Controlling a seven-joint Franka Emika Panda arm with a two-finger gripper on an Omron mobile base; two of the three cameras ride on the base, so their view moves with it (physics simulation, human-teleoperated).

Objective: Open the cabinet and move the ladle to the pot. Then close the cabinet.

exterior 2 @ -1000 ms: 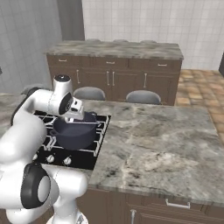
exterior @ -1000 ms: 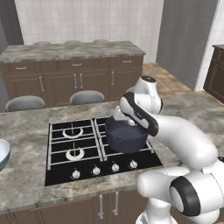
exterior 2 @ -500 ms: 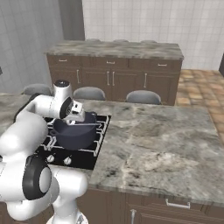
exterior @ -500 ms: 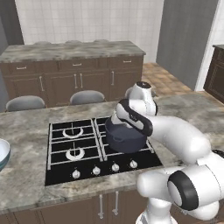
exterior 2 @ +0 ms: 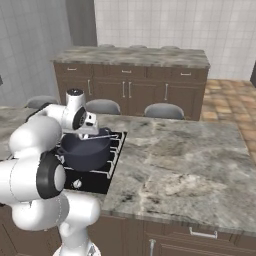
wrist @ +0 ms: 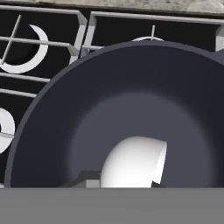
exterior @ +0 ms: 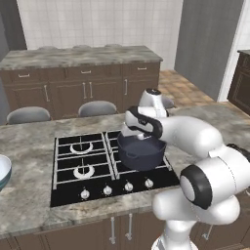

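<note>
A white robot arm reaches over a kitchen island, its gripper (exterior 2: 95,131) poised just above the rim of a dark pot (exterior: 141,152) that sits on the near right burner of a black gas hob (exterior: 83,166). From the right, a thin pale rod, which looks to be the handle of the ladle (exterior 2: 99,136), slants out from the hand across the pot's mouth; from the camera on the hand, the ladle's round white bowl (wrist: 133,162) sits up between the fingers, close under the hand. The claw is spread wide and appears to be holding the ladle by its bowl, though the fingertips themselves are hidden behind the hand.

By the look of things, the carry is nearly over: the ladle is over the pot but has not been let go. What is left, judging from this moment, is to release it, draw the arm clear and close the cabinet. The wall cabinet with the long bar handles is outside these views, so whether its doors stand open cannot be told. A pale bowl (exterior: 4,172) rests at the counter's left edge, well apart from the hob
</note>
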